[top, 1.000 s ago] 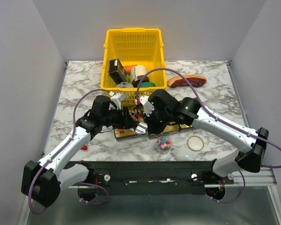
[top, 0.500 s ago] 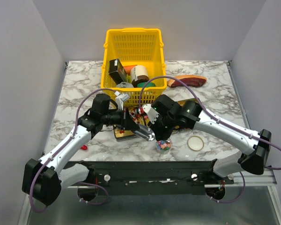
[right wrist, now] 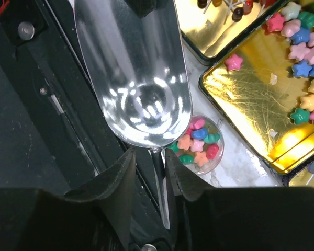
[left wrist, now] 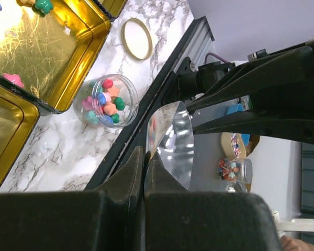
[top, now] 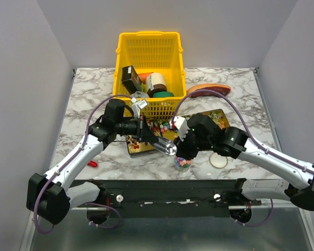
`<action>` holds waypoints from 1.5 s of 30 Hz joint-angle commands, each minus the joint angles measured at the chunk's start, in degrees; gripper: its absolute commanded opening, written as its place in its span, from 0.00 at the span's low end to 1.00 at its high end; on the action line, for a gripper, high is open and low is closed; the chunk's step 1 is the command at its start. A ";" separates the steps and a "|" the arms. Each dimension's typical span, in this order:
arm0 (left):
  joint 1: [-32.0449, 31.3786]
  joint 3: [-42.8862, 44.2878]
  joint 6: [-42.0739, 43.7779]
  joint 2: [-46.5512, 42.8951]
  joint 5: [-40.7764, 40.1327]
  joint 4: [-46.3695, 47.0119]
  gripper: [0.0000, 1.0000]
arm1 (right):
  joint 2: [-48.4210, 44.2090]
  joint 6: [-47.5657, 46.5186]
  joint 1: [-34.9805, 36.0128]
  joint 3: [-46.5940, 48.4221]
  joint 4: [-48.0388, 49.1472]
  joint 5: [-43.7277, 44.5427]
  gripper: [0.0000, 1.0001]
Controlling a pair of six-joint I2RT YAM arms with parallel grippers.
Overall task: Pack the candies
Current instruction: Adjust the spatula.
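Candies (left wrist: 105,99) sitting in clear jar (left wrist: 132,94); left gripper (left wrist: 145,157) clamping silver scoop (left wrist: 178,141); right gripper (right wrist: 149,162) standing parted, straddling its handle.

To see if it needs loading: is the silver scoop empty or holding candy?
Empty. The right wrist view shows the scoop bare, shiny metal inside; the candies sit in the jar beneath.

The left arm (top: 76,164) and right arm (top: 275,159) are built of white shells and black joint housings, each trailed by a purple cable (top: 212,91). The left end effector (left wrist: 145,157) and right end effector (right wrist: 149,157) are fitted with black fingers (left wrist: 125,178).
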 commanded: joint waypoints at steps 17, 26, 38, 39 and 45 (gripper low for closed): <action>0.00 3.15 -6.54 1.67 5.71 -0.10 0.00 | -9.46 2.06 0.43 -10.37 8.62 8.36 0.45; 0.00 2.53 -4.87 2.46 4.13 -1.25 0.00 | -10.77 3.12 0.51 -10.11 10.39 7.30 0.01; 0.09 0.34 2.69 4.92 -1.85 -6.52 0.00 | -10.43 4.52 0.51 -0.01 2.57 7.39 0.01; 0.09 0.16 3.39 4.92 -2.72 -6.95 0.00 | -9.90 4.61 0.51 0.79 2.39 7.74 0.01; 0.09 -0.46 6.11 4.75 -5.45 -9.50 0.00 | -6.12 4.79 0.43 4.22 0.55 7.92 0.01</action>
